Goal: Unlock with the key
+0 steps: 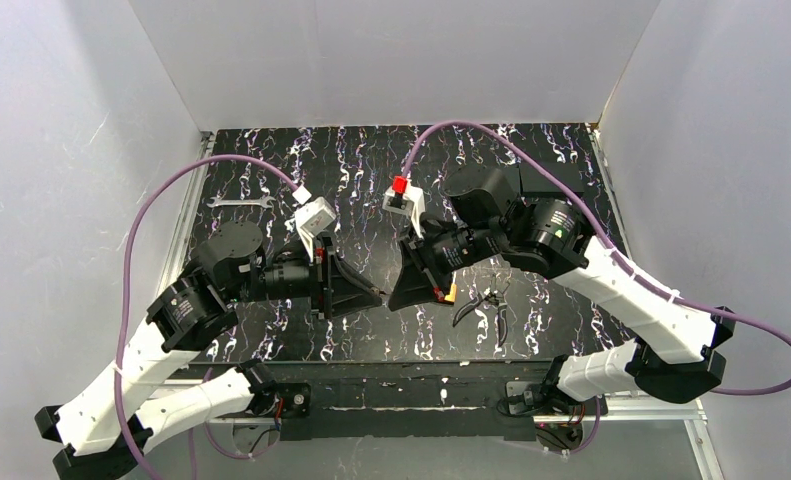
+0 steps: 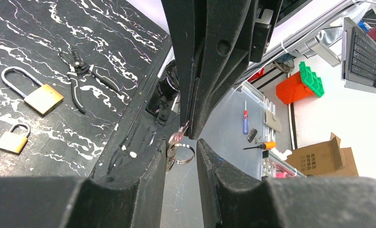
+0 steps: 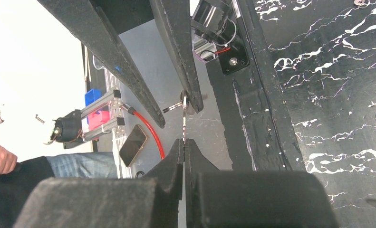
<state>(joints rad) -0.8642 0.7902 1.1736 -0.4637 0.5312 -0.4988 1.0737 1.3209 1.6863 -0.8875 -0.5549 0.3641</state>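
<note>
Hovering over the table's (image 1: 371, 160) near edge, the right gripper (image 3: 183, 142) is clenched on the key. The left gripper's (image 2: 181, 145) jaws stand parted around it.

The top camera looks steeply down from above and behind the arm bases, far enough off to take in the whole black marbled worktop (image 1: 371, 160), with the left jaws and right jaws meeting tip to tip over its near part. Each wrist camera sits close behind its own jaws, facing the opposing pair. Both share the key ring (image 2: 182, 153) at the tips, and the left wrist view also catches the pliers (image 2: 81, 78) lying beside the right jaws.
</note>
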